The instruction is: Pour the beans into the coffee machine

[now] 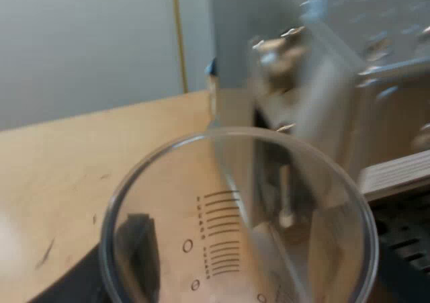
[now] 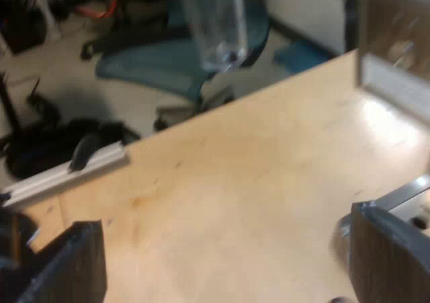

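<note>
Measuring glass (image 1: 222,229) roughly upright (mouth toward wrist), clasped by left gripper (image 1: 228,283); right gripper (image 2: 232,259) splayed, empty.

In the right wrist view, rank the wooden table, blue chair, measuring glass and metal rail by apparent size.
1. light wooden table
2. blue office chair
3. clear plastic measuring glass
4. grey metal rail
Glass and rail look close, and the glass is farther off, so that pair is unsure.
</note>
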